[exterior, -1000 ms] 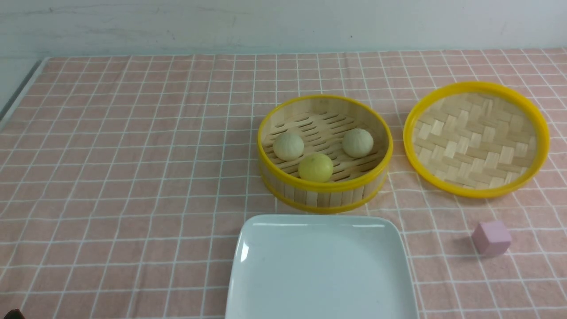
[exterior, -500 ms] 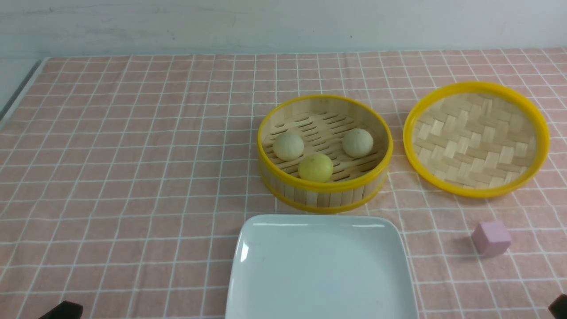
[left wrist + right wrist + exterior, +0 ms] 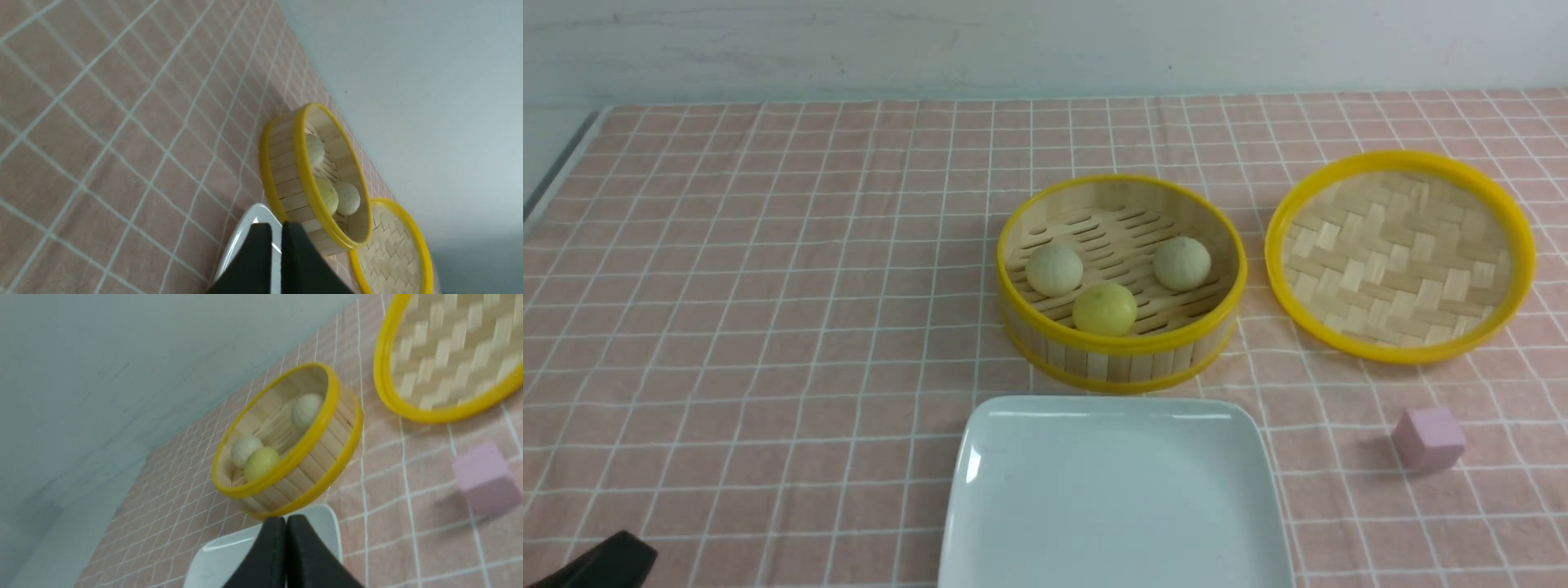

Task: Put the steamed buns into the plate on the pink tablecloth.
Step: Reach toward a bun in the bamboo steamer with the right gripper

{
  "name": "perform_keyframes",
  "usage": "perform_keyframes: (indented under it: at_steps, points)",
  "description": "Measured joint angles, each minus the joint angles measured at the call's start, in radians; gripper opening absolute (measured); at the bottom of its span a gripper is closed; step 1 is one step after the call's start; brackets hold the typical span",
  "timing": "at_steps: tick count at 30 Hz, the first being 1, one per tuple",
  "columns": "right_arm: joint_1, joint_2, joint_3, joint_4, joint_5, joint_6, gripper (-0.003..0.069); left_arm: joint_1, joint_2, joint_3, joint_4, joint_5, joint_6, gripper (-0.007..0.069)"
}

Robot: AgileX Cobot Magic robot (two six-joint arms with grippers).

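Note:
Three steamed buns lie in the yellow-rimmed bamboo steamer basket (image 3: 1121, 363): a pale one at the left (image 3: 1054, 269), a pale one at the right (image 3: 1183, 263) and a yellow one at the front (image 3: 1104, 309). The white square plate (image 3: 1115, 498) lies empty on the pink tablecloth (image 3: 768, 286), just in front of the basket. My left gripper (image 3: 633, 555) shows only as a dark tip at the bottom left corner, far from the buns. In its wrist view (image 3: 276, 230) the fingers are together and empty. My right gripper (image 3: 286, 524) is shut and empty, out of the front view, with the plate's corner (image 3: 327, 526) beyond it.
The round woven bamboo lid (image 3: 1401, 253) lies flat to the right of the basket. A small pink cube (image 3: 1428, 439) sits at the front right, right of the plate. A pale wall runs along the far edge of the cloth.
My left gripper's tip has come further into the front view at the bottom left. My right gripper's tip showed at the bottom right half a second ago and is gone now. The buns have not moved.

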Motion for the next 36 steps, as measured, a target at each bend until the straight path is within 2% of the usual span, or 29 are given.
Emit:
perform_keyframes:
  at_steps: [2,6,8,12,13,15,18,19,20,22,25,28,30,36]
  points:
    - [0.000,0.035,-0.033,-0.033,0.021,-0.001,-0.0011,0.000,0.043,-0.031,0.014,0.041,0.020,0.0010]
    - [0.000,0.260,-0.195,-0.231,0.239,-0.001,-0.0012,0.000,0.299,-0.143,0.076,0.270,0.083,0.0001]
    - [0.000,0.416,-0.261,-0.338,0.398,0.017,-0.0012,0.000,0.441,-0.200,0.100,0.387,0.132,0.0001]
    - [0.000,0.556,-0.306,-0.401,0.503,0.060,-0.0009,0.000,0.575,-0.261,0.110,0.446,0.195,0.0001]
    - [0.000,0.661,-0.324,-0.404,0.536,0.072,-0.0008,0.000,0.631,-0.282,0.111,0.451,0.222,0.0001]
    - [0.000,0.706,-0.330,-0.383,0.542,0.066,-0.0008,0.000,0.664,-0.297,0.111,0.451,0.235,0.0004]
    - [0.000,0.836,-0.336,-0.213,0.541,-0.092,-0.0002,0.000,0.729,-0.323,0.119,0.445,0.247,0.0017]
    - [0.000,0.841,-0.336,-0.213,0.541,-0.092,-0.0002,0.000,0.732,-0.323,0.119,0.445,0.247,0.0019]
    - [0.000,0.881,-0.340,-0.087,0.538,-0.197,0.0000,0.000,0.748,-0.325,0.124,0.438,0.248,0.0026]
    - [0.011,0.928,-0.351,0.016,0.532,-0.303,0.0000,0.000,0.756,-0.325,0.131,0.433,0.250,0.0037]
    - [0.056,1.003,-0.392,0.075,0.493,-0.389,0.0000,0.000,0.758,-0.325,0.138,0.423,0.250,0.0053]
    - [0.127,1.096,-0.475,0.040,0.448,-0.401,0.0001,0.000,0.758,-0.325,0.144,0.405,0.250,0.0074]
    - [0.165,1.147,-0.537,-0.005,0.432,-0.368,0.0001,0.000,0.758,-0.325,0.147,0.401,0.250,0.0084]
    - [0.277,1.393,-0.827,-0.248,0.388,-0.149,0.0008,0.000,0.758,-0.325,0.162,0.399,0.250,0.0135]
